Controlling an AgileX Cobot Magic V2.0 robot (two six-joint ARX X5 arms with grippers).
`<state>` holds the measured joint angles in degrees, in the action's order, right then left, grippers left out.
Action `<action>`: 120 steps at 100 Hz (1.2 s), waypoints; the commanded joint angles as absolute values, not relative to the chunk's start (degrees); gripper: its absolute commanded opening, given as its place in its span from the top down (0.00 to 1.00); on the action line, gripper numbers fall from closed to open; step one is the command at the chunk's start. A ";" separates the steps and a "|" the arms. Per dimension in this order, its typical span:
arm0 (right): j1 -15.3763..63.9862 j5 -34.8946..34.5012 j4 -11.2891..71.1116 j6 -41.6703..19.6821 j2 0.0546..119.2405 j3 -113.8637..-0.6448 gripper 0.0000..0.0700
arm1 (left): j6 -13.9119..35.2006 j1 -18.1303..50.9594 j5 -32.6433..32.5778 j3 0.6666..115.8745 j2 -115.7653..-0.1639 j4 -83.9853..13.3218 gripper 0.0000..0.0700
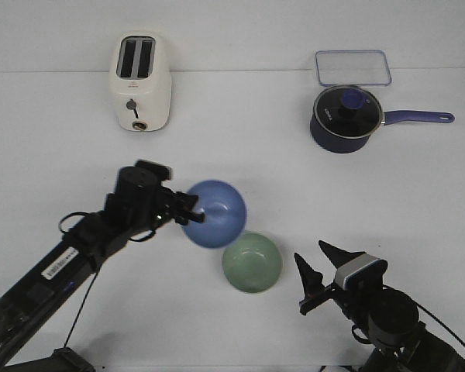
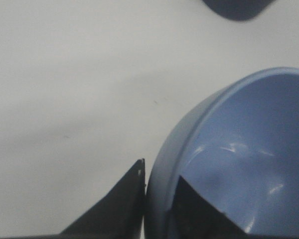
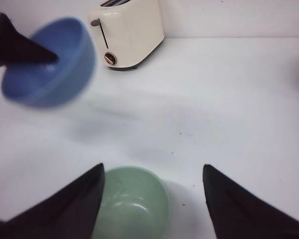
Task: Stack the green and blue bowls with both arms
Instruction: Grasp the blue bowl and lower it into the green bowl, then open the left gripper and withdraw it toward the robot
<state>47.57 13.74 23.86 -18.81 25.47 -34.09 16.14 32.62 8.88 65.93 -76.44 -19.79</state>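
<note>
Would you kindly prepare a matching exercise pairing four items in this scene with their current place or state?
Items:
1. blue bowl
2. green bowl
3. saucepan
4. right gripper

States:
A. lidded, at the far right of the table
B. open, holding nothing
C. clamped at its rim by the left gripper
D. resting on the table, ungripped

Pairs: 1-C, 2-D, 3-A, 4-B

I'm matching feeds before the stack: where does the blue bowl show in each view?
Front view: blue bowl at centre, its rim pinched by the left gripper.
Left wrist view: fills the lower right, rim between the fingers.
Right wrist view: upper left, blurred.
Shared landmark: the toaster in front and right wrist views.
</note>
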 commanded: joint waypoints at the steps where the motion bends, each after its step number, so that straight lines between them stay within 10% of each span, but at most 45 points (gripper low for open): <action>1: 48.05 14.00 23.35 -18.13 25.56 -34.57 0.42 | 17.19 38.81 5.43 66.35 -79.02 -18.48 0.99; 55: 48.03 14.00 24.27 -17.96 25.56 -34.57 0.42 | 17.32 49.52 1.54 66.35 -91.81 -16.62 0.97; 76: 48.03 14.00 24.29 -17.96 25.56 -34.57 0.41 | 16.99 49.45 0.99 66.37 -91.35 -16.73 0.37; 120: 48.05 14.00 25.82 -17.93 25.54 -34.57 0.41 | 12.88 43.27 -6.66 63.75 -64.23 -21.85 0.35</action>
<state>47.57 13.74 26.17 -18.24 25.47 -34.09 14.26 43.31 -6.28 65.34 -68.10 -21.52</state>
